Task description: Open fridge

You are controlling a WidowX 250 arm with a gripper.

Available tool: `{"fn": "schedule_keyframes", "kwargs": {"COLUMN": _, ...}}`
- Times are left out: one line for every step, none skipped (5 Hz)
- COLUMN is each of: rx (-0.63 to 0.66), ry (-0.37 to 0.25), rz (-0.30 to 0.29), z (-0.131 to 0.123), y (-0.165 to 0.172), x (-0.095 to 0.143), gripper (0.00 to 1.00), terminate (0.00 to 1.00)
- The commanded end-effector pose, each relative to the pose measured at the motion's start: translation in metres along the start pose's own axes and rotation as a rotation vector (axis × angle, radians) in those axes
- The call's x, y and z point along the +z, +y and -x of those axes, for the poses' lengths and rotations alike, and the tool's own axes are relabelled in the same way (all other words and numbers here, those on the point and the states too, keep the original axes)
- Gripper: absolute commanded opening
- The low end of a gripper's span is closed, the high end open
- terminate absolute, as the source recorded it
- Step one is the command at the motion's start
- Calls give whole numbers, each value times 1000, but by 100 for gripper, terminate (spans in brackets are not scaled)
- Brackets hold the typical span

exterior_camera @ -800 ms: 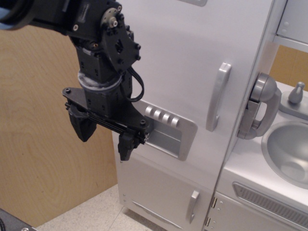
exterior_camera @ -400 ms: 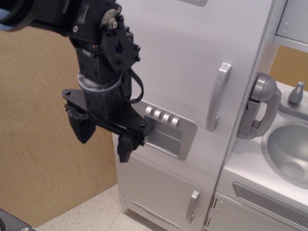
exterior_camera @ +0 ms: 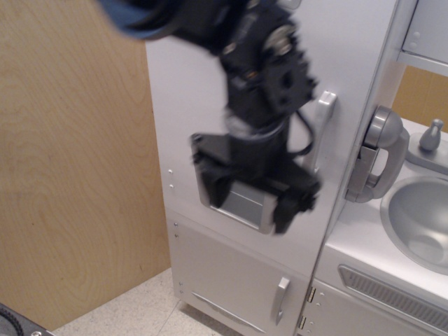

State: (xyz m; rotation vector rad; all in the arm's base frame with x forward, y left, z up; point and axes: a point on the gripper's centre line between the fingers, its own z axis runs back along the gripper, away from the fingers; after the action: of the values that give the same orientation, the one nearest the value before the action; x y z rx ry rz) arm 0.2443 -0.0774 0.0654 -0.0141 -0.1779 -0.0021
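- We see the gripper [exterior_camera: 252, 189] well to the right of where it hangs 0.8 s ago, when it sits off the left edge of the fridge [exterior_camera: 196, 126] in front of the wood panel [exterior_camera: 70, 175].
- It now lies across the fridge door, covering most of the dispenser panel [exterior_camera: 245, 206]; the 4 buttons, plain before, are hidden behind it.
- Its right finger [exterior_camera: 288, 208] now sits just below the curved handle [exterior_camera: 320, 133], whose lower part the arm [exterior_camera: 259, 77] covers.
- The arm is motion-blurred now, where both earlier views are sharp.
- The door's left side, covered before, now shows.
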Motion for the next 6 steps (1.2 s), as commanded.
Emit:
{"fn": "schedule_keyframes", "kwargs": {"rx": 35, "ry": -138, "rz": 25, "z": -80, "y": -17, "x": 22, "gripper": 100, "terminate": 0}}
{"fn": "schedule_keyframes", "kwargs": {"rx": 70, "ry": -159, "rz": 10, "z": -101, "y": -7, "x": 20, "gripper": 100, "terminate": 0}}
{"fn": "schedule_keyframes", "kwargs": {"rx": 78, "ry": -149, "rz": -3, "z": -110, "y": -3, "x": 17, "gripper": 100, "terminate": 0}}
{"fn": "schedule_keyframes", "kwargs": {"rx": 59, "ry": -141, "rz": -26, "z": -116, "y": -2, "x": 6, "gripper": 100, "terminate": 0}}
{"fn": "schedule_keyframes", "kwargs": {"rx": -9, "ry": -172, "rz": -66, "z": -120, "y": -4, "x": -2, "gripper": 0, "terminate": 0}}
{"fn": "schedule_keyframes", "kwargs": {"rx": -29, "ry": -216, "rz": -83, "z": -121, "y": -5, "x": -4, "gripper": 0, "terminate": 0}}
